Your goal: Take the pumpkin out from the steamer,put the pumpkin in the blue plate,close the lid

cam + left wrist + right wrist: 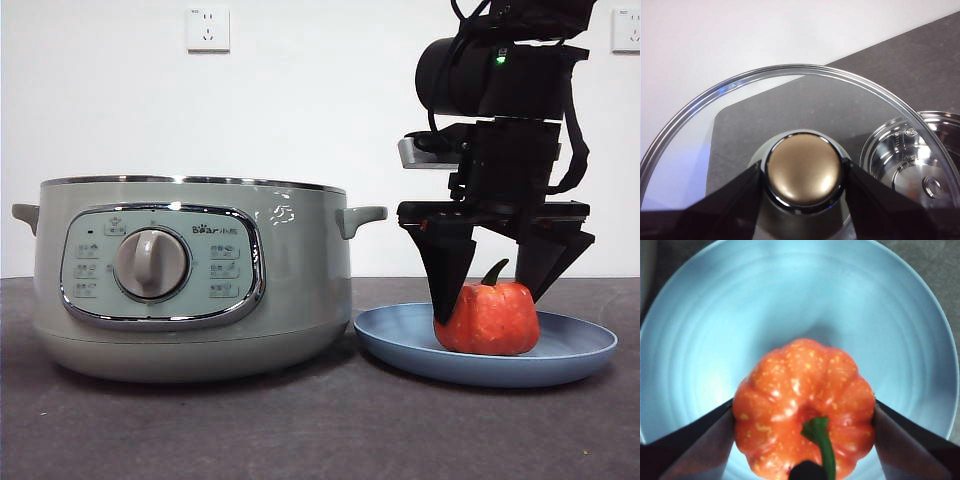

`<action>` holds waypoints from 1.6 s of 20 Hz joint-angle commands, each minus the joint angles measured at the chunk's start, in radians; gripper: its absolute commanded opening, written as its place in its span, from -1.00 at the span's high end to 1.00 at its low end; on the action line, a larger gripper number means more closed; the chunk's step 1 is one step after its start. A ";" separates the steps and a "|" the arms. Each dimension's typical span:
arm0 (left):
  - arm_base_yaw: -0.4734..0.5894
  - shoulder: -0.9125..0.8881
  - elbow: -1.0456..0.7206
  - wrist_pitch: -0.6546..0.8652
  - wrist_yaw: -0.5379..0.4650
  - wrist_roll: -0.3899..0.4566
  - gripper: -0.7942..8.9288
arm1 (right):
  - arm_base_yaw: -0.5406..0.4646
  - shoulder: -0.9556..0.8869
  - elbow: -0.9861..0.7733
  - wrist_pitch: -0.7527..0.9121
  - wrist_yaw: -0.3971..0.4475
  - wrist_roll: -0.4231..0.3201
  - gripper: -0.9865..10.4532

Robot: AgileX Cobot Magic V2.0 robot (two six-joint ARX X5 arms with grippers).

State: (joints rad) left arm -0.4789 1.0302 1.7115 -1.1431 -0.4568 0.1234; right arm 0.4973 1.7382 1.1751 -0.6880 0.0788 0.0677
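The orange pumpkin [490, 320] [802, 390] with its green stem sits on the blue plate [400, 345] [740, 315], right of the steamer [190, 280]. My right gripper [492, 305] [803, 440] reaches down from above, and its jaws press against both sides of the pumpkin. The steamer stands uncovered. In the left wrist view my left gripper [803, 172] is shut on the round knob [803, 160] of the glass lid [740, 115], held in the air. The steamer's shiny inside [920, 165] shows beyond the lid's rim. The left gripper is out of the front view.
The dark grey table [320, 430] runs to a white wall with two power sockets [207, 28]. The steamer's right handle [362, 217] sticks out toward the plate, near the right arm.
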 commanded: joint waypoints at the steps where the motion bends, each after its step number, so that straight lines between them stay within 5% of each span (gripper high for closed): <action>1: 0.000 -0.009 0.012 0.043 -0.007 0.008 0.85 | -0.001 0.018 -0.007 -0.001 -0.001 0.014 0.00; 12: 0.000 0.010 0.012 0.042 0.004 0.008 0.85 | 0.000 -0.037 -0.007 -0.009 -0.001 0.013 -0.06; 21: 0.000 0.158 0.008 0.096 0.275 0.008 0.85 | -0.032 -0.304 -0.007 -0.039 0.002 0.010 -0.05; 32: -0.003 0.171 -0.403 0.528 0.383 -0.105 0.85 | -0.146 -0.579 -0.007 -0.051 0.001 -0.010 -0.05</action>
State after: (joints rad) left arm -0.4801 1.2137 1.2961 -0.6750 -0.0784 0.0425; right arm 0.3511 1.1587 1.1751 -0.7406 0.0792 0.0635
